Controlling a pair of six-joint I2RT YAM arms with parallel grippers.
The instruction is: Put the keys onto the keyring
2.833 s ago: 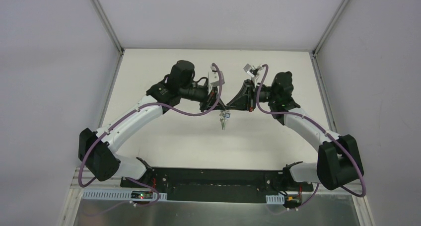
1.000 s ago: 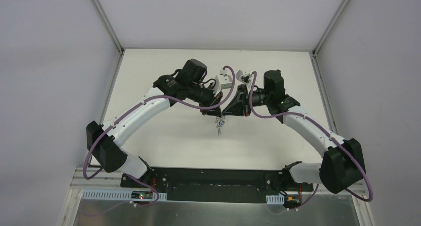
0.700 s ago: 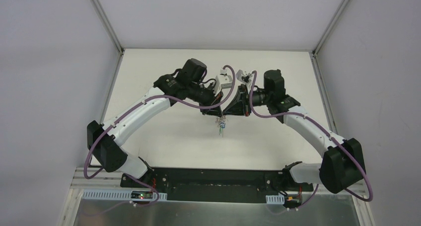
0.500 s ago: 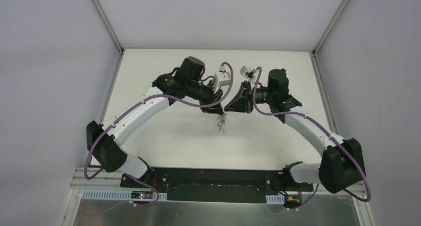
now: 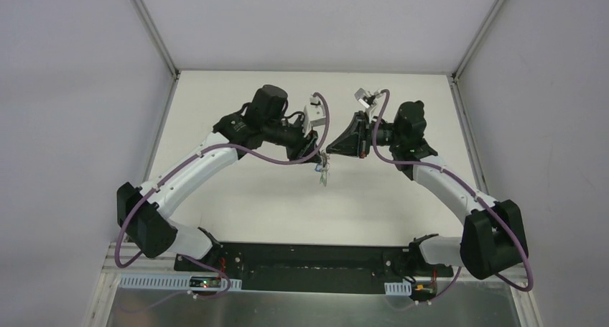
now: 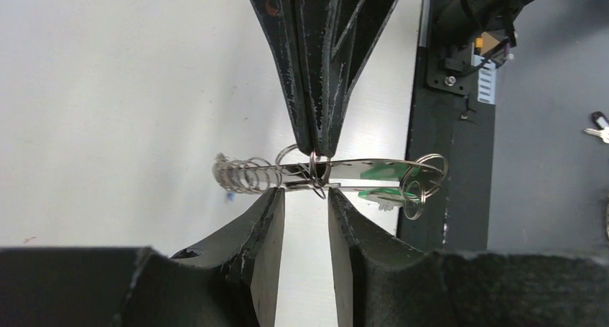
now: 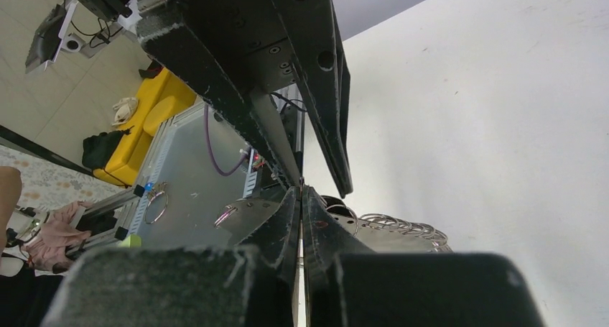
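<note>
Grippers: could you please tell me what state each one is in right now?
Left gripper: open, gripping nothing.
Right gripper: closed on the keyring.

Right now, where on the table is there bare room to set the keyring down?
Best: the bare table between the hanging keyring and the black base plate. Also free: the far strip along the back wall. Crowded: the centre, where the left end effector and right end effector meet at the keyring.
</note>
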